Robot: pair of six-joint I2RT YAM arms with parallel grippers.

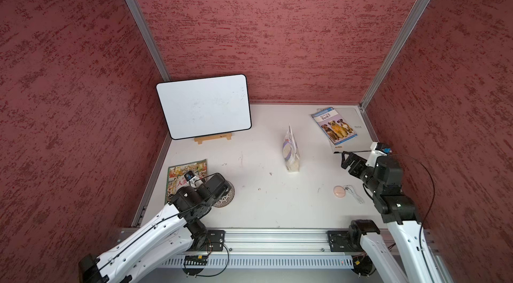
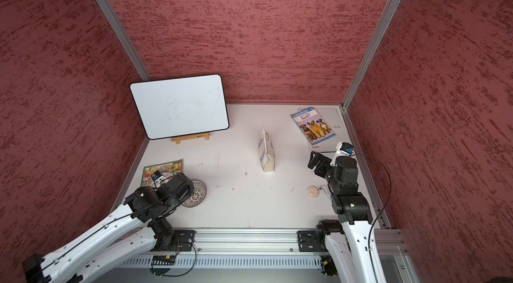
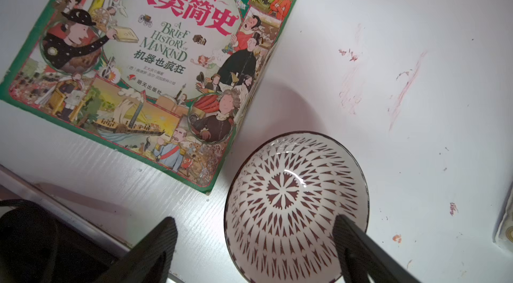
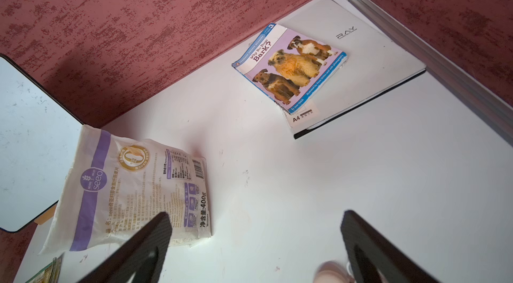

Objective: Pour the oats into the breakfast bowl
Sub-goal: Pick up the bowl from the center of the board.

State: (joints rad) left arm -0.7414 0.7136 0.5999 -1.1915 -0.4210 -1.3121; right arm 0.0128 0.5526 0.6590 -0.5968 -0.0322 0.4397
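One white pouch is seen upright at the centre of the frame in both top views. It is crinkled film with purple print, and pale oats show at its base. One round bowl, glossy with a dark lattice inside, sits on the white surface at lower left.

Two grippers are counted:
- The left gripper is spread wide, one finger over the bowl's inside and one outside its rim.
- The right gripper is spread and empty.

Two paperbacks are seen: a picture book just beside the bowl and a dog book at upper right. One flat pink disc is seen too.
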